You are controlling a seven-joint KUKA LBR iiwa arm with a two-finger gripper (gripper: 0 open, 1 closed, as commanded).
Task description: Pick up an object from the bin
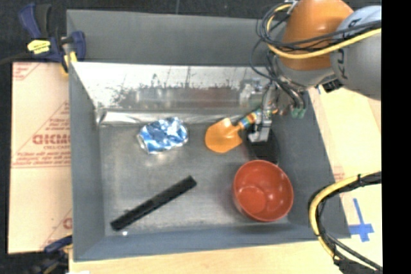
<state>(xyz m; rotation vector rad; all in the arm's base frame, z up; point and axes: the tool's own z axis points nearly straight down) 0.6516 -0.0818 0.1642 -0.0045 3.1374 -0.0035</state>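
My gripper (259,129) hangs low at the right of the bin's middle, just above the red bowl. An orange scoop-shaped thing (222,137) lies immediately to its left, and the scoop's striped stem runs up to the gripper and touches or nearly touches it. The red bowl (262,190) sits upright near the bin's front right corner, a little below the gripper. Whether the stem is gripped is hidden by the gripper's body.
A crumpled blue and white wrapper (163,135) lies left of the scoop. A long black bar (154,203) lies slanted near the front left. The arm with its orange cover and cables reaches in over the back right corner.
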